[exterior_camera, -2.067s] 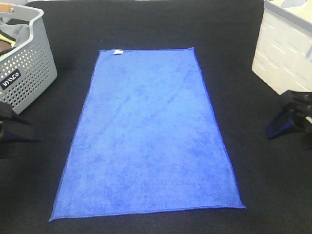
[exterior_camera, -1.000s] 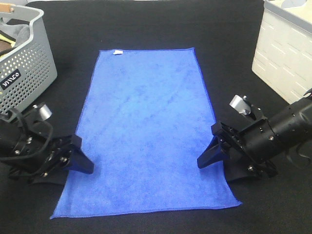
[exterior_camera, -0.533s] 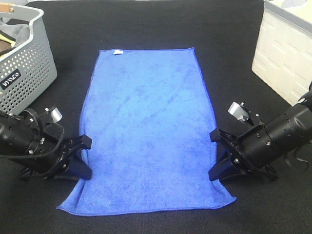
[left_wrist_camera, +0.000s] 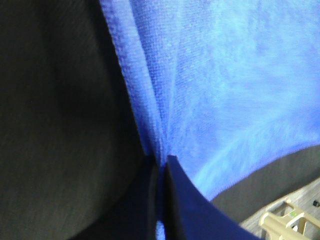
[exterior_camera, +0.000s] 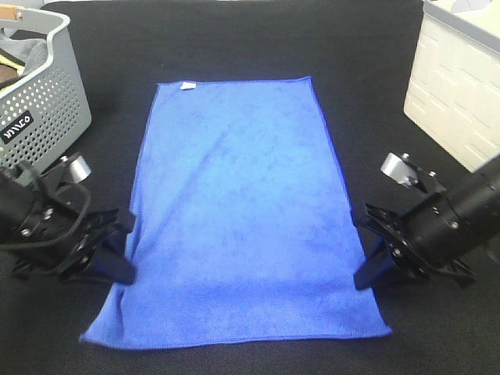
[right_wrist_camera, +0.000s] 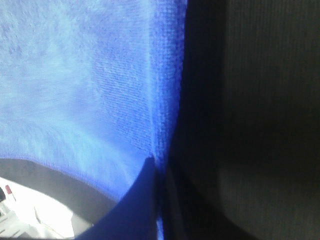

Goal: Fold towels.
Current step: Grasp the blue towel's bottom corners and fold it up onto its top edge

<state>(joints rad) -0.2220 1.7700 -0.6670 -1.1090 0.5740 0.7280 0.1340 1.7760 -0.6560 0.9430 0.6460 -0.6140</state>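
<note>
Royal-blue microfibre towel (exterior_camera: 242, 211), spread flat and lengthwise at the middle of the black cloth-covered desk (exterior_camera: 234, 39), white tag (exterior_camera: 187, 84) on the far short edge. The left end effector (left_wrist_camera: 161, 167) and right end effector (right_wrist_camera: 159, 167) are each pinched shut on a long edge towards the near end, so the step in hand looks like the grasp for a first fold, and the next move likely calls for an even, matched lift carrying the near end over towards the tag. Surroundings: grey perforated basket (exterior_camera: 47, 109) far left, white crate (exterior_camera: 457, 86) far right, both well apart from the towel.
</note>
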